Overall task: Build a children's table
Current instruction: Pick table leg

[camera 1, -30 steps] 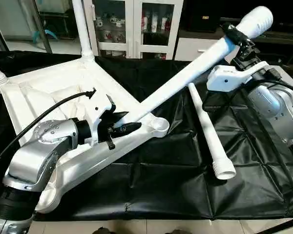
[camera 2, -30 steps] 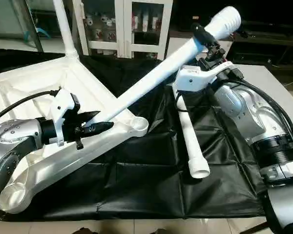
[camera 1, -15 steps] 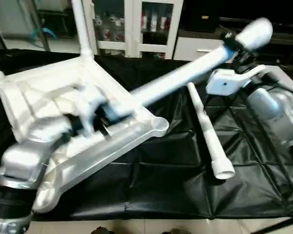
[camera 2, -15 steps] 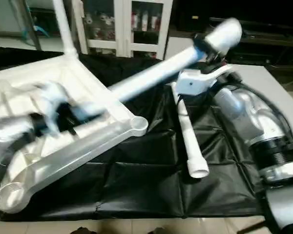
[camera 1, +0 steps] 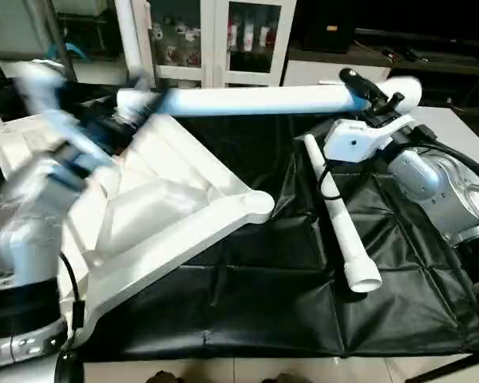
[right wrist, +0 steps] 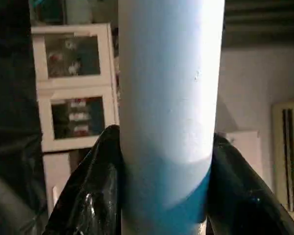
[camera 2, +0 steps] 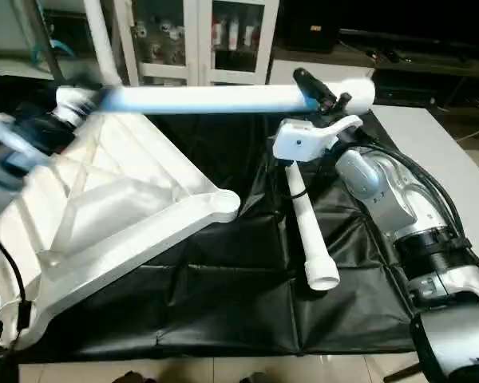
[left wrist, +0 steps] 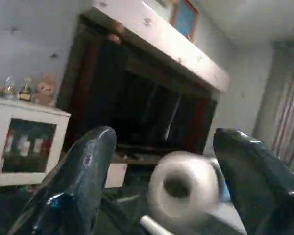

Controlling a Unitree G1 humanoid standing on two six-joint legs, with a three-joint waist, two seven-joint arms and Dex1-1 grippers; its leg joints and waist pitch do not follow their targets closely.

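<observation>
Leg point(camera 1: 255, 100) lies level, thick end in right fingers point(right wrist: 95, 196); left fingers point(left wrist: 83, 166) spread, seemingly around its narrow end.

Even indoor light; left arm point(camera 1: 40, 167) motion-blurred.

tabletop point(camera 1: 184, 207): white | legs point(camera 1: 255, 100): white | work surface cover point(camera 1: 287, 287): black | cabinet point(camera 1: 223, 40): white

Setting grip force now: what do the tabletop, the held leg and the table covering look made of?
Tabletop: seemingly moulded white plastic, smooth and slightly glossy, with ribs cast into its underside. Held leg in the right gripper: likely the same white plastic, smooth and tube-like. Black covering: probably vinyl or coated fabric; it creases and shines.
</observation>
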